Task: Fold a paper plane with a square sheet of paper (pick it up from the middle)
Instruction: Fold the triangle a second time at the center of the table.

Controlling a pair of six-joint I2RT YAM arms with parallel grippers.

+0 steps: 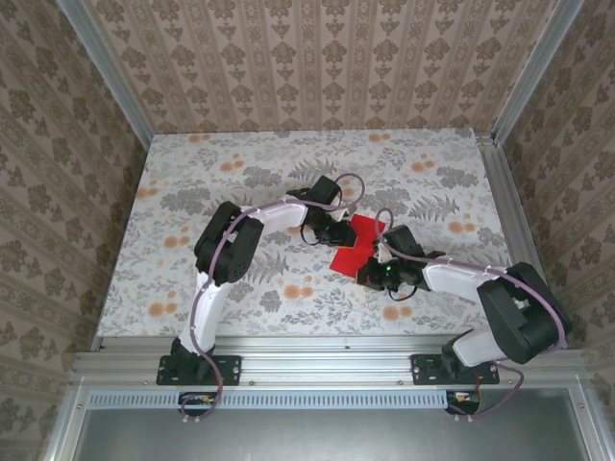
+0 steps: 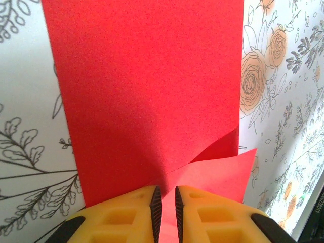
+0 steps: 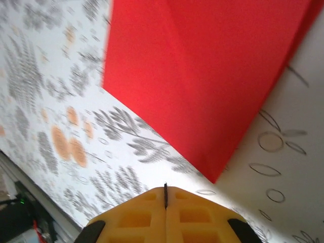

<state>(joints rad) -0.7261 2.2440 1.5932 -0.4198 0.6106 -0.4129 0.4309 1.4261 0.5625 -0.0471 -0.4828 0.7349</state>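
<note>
Table (image 1: 183, 182): I read it as flat, covered edge to edge in a pale cloth printed with grey leaves and small orange flowers (image 1: 291, 291). I count one loose item on it, a red sheet of paper (image 1: 346, 257), right of centre and toward my near edge. It is folded over on itself and creased, with one flap curling up off the cloth.

Shadow is darkening the sheet of paper (image 2: 147, 101) at six o'clock; the right wrist view is blurring toward ten o'clock.
</note>
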